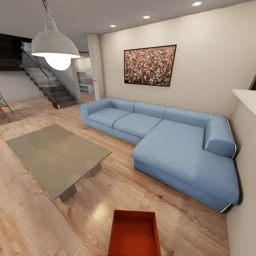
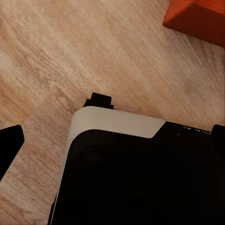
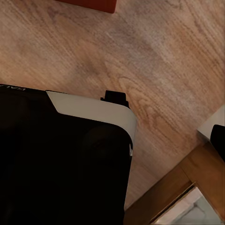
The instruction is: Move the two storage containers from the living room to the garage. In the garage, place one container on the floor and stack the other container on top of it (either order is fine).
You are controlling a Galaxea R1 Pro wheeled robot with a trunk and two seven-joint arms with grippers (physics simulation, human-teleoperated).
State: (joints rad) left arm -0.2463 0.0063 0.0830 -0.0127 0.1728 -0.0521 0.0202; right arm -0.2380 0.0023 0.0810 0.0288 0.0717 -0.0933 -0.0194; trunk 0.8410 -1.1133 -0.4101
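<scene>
Light wood plank flooring is running through the living room, and one storage container (image 1: 134, 233) is sitting on it at the near edge of the head view, open side up and empty, directly in front of the robot. Its orange-red corner is also showing in the left wrist view (image 2: 197, 18), and a thin strip of it in the right wrist view (image 3: 91, 3), so it seems to be lying between the two arms. A second container is not in sight.

To its far left a low grey coffee table (image 1: 58, 156) is standing, and to its far right a blue corner sofa (image 1: 167, 142) is stretching along the pale wall under a framed picture (image 1: 150, 65). A staircase (image 1: 53, 87) is rising at the far left, behind a white pendant lamp (image 1: 54, 46).

Neither gripper's state can be told; dark housing is blocking both wrist views.

Risk, as a judgement: the box is lying low and very close, so a reach down could nudge or tip it by one wall, and grasping one side only could let it swing. Turning away with it could clip the table or sofa.
</scene>
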